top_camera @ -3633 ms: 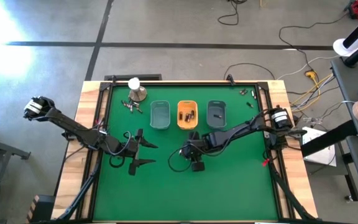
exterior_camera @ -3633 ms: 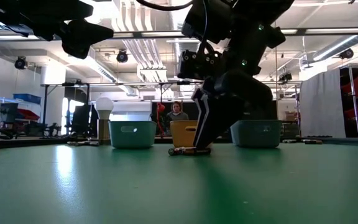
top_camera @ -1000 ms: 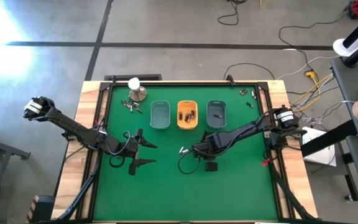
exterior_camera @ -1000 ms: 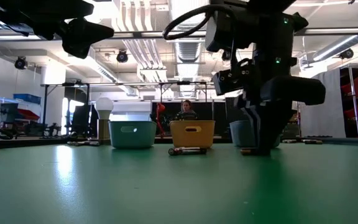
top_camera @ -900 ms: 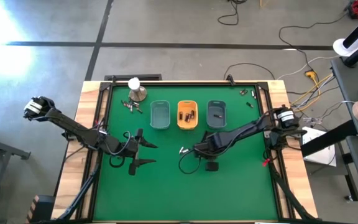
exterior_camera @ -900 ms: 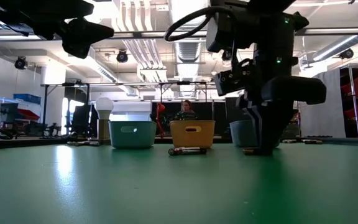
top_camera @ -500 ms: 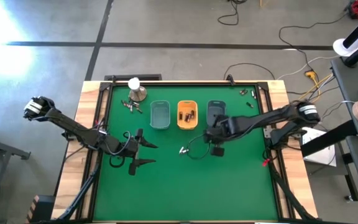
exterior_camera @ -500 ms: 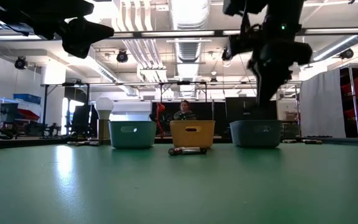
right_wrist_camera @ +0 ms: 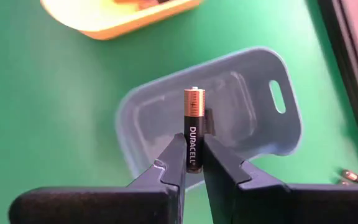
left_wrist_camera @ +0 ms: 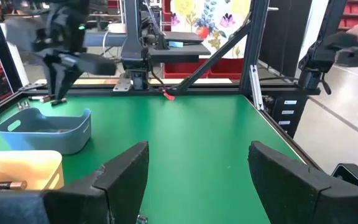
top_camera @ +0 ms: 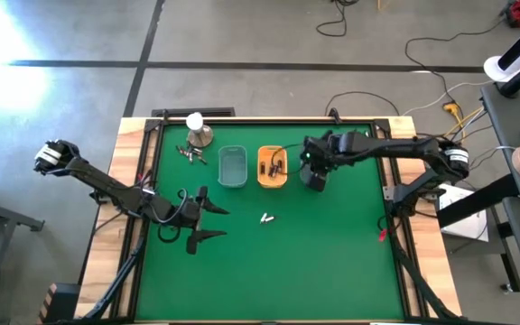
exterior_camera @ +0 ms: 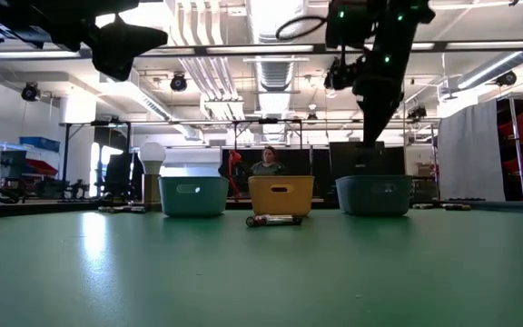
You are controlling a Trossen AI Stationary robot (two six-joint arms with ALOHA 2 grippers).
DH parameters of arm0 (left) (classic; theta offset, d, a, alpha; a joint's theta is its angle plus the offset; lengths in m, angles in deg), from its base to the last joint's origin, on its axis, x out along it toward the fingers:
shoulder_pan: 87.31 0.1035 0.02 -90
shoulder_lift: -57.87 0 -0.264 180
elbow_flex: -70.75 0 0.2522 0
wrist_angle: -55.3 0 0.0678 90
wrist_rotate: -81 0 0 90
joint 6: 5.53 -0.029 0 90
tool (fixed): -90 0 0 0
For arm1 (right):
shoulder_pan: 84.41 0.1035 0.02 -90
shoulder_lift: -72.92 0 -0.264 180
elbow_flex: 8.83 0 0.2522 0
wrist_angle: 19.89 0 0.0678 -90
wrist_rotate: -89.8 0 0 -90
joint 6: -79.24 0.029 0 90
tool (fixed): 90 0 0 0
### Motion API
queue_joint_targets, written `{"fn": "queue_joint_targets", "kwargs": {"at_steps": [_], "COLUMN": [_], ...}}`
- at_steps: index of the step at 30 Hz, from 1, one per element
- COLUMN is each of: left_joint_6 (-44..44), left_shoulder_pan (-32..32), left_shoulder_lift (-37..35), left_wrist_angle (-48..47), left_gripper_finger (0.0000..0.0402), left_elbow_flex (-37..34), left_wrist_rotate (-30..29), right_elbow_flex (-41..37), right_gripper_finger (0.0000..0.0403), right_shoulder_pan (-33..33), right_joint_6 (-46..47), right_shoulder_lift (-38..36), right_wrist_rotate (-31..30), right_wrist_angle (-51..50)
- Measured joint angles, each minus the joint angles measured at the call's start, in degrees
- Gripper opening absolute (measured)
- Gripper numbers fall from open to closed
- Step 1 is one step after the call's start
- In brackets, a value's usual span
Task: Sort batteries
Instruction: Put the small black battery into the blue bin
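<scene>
Three small trays stand in a row toward the far side of the green surface [top_camera: 332, 262]: a teal tray [top_camera: 232, 166], an orange tray [top_camera: 272, 167] and a blue-grey tray [right_wrist_camera: 229, 106]. The right gripper [right_wrist_camera: 192, 152] hangs above the blue-grey tray, its fingers [right_wrist_camera: 222, 168] closed on a battery [right_wrist_camera: 194, 127]. That battery is black with a copper top, and it stands on end between the fingertips, copper end away from the wrist. In the right wrist view it sits directly over the tray's open hollow, clear of the tray floor. In the low view the right arm [exterior_camera: 375, 64] reaches down from above, with its tip just over the blue-grey tray's rim.

More batteries lie in the orange tray [top_camera: 273, 165]. A loose pair [top_camera: 265, 218] rests on the bare surface, nearer the front than the orange tray. A small cluster [top_camera: 189, 154] lies by the metal dome [top_camera: 199, 135] with the white ball on top, at the far left corner. A few more [top_camera: 358, 135] lie near the far right corner.

The left gripper [top_camera: 199, 215] waits over the left part of the surface, well apart from the trays, its fingers [left_wrist_camera: 123, 174] spread wide and holding nothing.

A person [exterior_camera: 268, 163] shows in the room beyond the orange tray.
</scene>
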Motion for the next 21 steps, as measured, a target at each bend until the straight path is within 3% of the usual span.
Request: {"fn": "queue_joint_targets", "kwargs": {"at_steps": [8,14,21], "left_joint_6": [0.07,0.09,0.33], "left_shoulder_pan": [0.0,-0.05,-0.13], "left_shoulder_lift": [-0.02,-0.02,-0.15], "left_wrist_angle": [0.36,0.58,1.32], "left_gripper_finger": [0.0252,0.0252,0.0252], "left_elbow_flex": [0.0,0.0,0.0], "left_wrist_rotate": [0.04,1.58,3.58], "right_elbow_flex": [0.02,-0.1,-0.2], "right_gripper_finger": [0.0034,0.0034,0.0034], "right_shoulder_pan": [-4.94,-8.62,-11.28], "right_joint_6": [-5.6,-4.73,-4.57], "right_shoulder_lift": [2.67,6.34,13.58], "right_wrist_rotate": [1.78,6.74,7.33], "right_wrist_angle": [0.28,0.47,0.49]}}
